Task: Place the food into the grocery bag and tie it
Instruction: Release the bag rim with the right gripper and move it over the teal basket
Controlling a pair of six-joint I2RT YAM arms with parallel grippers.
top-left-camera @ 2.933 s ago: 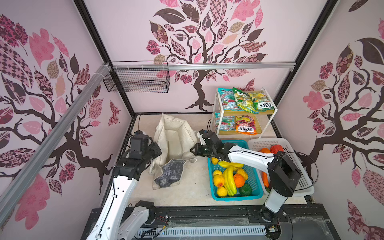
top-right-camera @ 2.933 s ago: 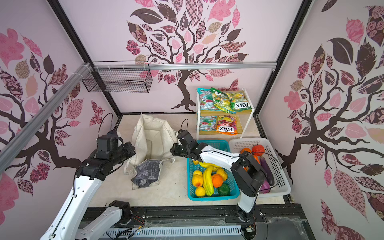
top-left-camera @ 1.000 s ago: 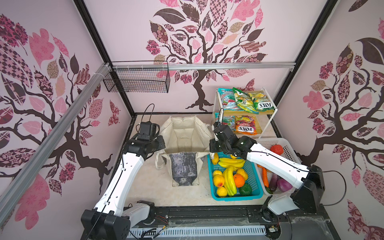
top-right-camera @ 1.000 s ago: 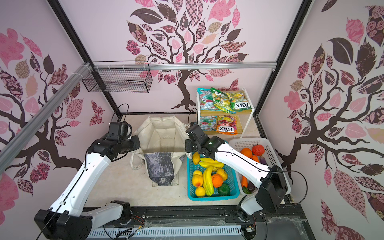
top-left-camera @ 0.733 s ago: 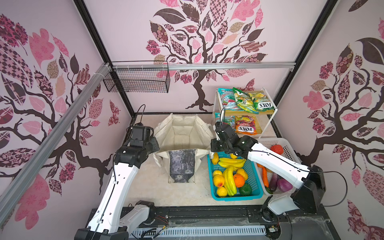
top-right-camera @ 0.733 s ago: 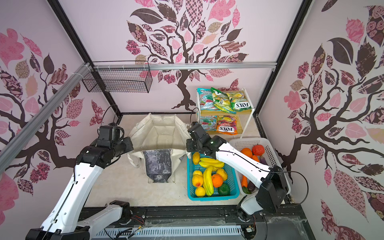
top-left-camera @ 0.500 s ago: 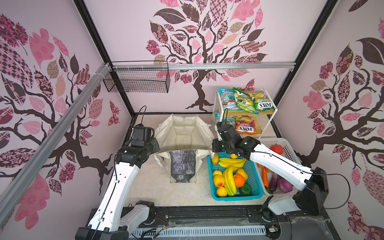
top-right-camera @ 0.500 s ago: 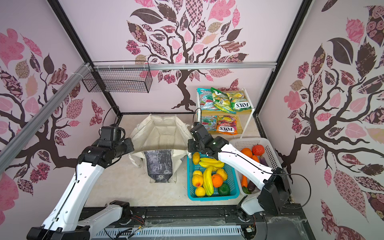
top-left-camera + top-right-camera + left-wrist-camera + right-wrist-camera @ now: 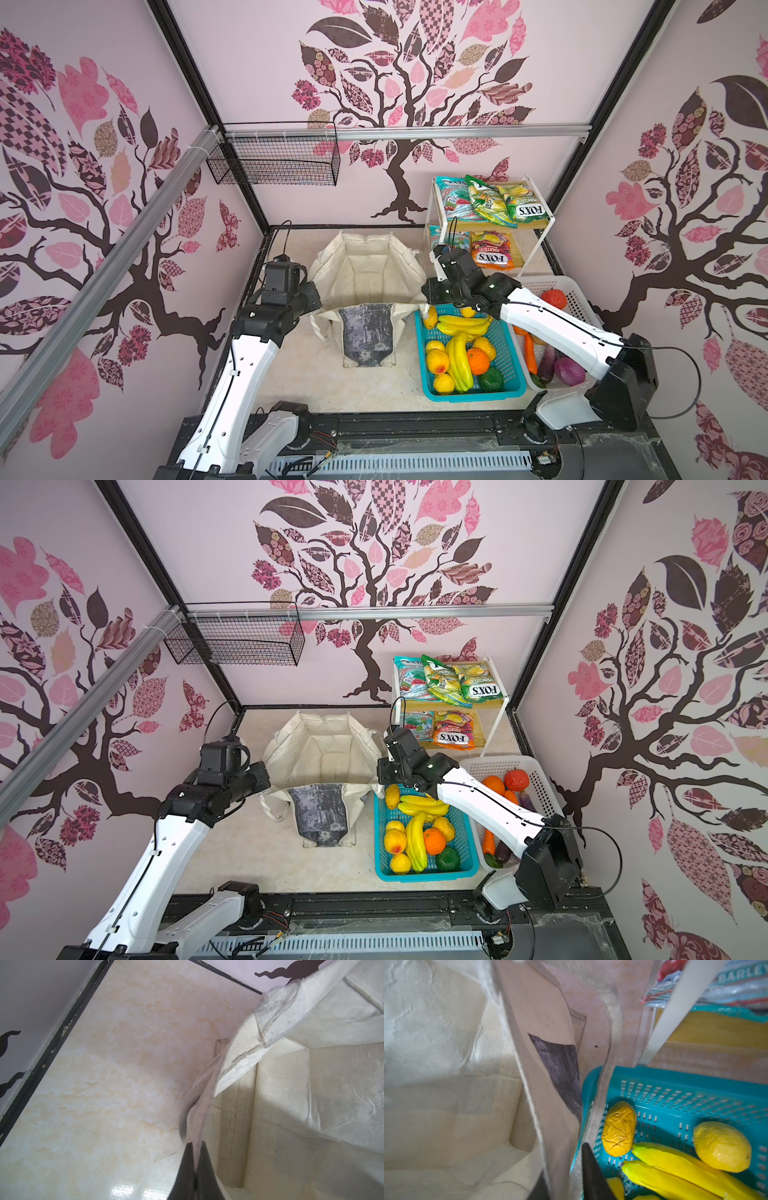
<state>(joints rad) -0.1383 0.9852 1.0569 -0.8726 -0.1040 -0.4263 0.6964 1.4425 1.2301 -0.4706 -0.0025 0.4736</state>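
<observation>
Nearest in both top views, the bare desk (image 9: 316, 382) in the lower middle of the frame carries no food. At the lower right the teal basket (image 9: 473, 391) is full: the bananas (image 9: 459, 361), an orange (image 9: 477, 360) and other round fruit all lie in it. The white basket (image 9: 540, 283) beside it holds its vegetables (image 9: 527, 353).

Further back, at the centre of the frame, the grocery bag (image 9: 370, 266) stands on the desk with its mouth held wide. Its cream inside shows down to the bottom, with nothing in it. The left pincer (image 9: 195, 1145) is clenched on the rim at the left edge of the mouth, the cloth nipped between its fingers. The right pincer (image 9: 562, 1159) is at the right edge of the mouth, over the teal basket's corner. Its jaws are parted with the bag's wall and a strap between them, so it looks released rather than gripping.

Farthest, at the upper right, the sweet packets (image 9: 490, 199) lie on both levels of the shelf (image 9: 537, 243).

As I judge it, opening the bag is about done and loading has not begun. Every piece of food is left to move, and after that the handles must be tied.
</observation>
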